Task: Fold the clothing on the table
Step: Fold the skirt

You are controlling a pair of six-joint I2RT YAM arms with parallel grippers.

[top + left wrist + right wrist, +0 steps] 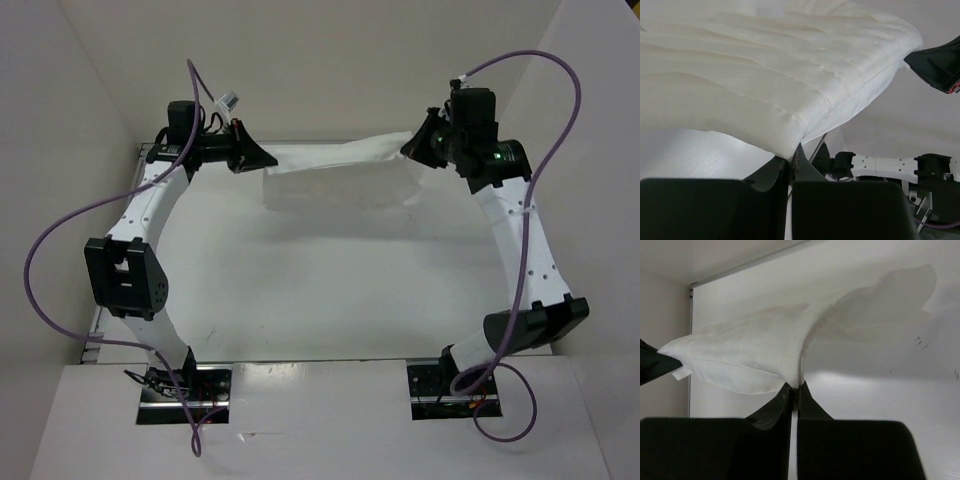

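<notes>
— So, from above, where is the clothing (340, 175)?
— It is strung between the two arms over the far part of the table (320, 290). Its upper edge is lifted into a band running from one gripper to the other. The rest hangs down as a white panel. I cannot tell whether its lower edge touches the surface.
— And the left gripper (262, 155)?
— Its jaws are together on the left end of that upper edge. The right gripper (415, 143) pinches the right end the same way.
— Does the left wrist camera agree?
— Yes. The left gripper (791, 156) has its black fingers pressed together with a corner of the clothing (750, 75) caught between them. The crinkled fabric spreads away toward the right gripper (935, 65), whose dark tip meets the far corner.
— And the right wrist view?
— The right gripper (795, 389) is clamped on a fold of the clothing (750, 350), with no gap between the fingers. The fabric runs left to the left gripper (652, 365), raised above the table (880, 390).
</notes>
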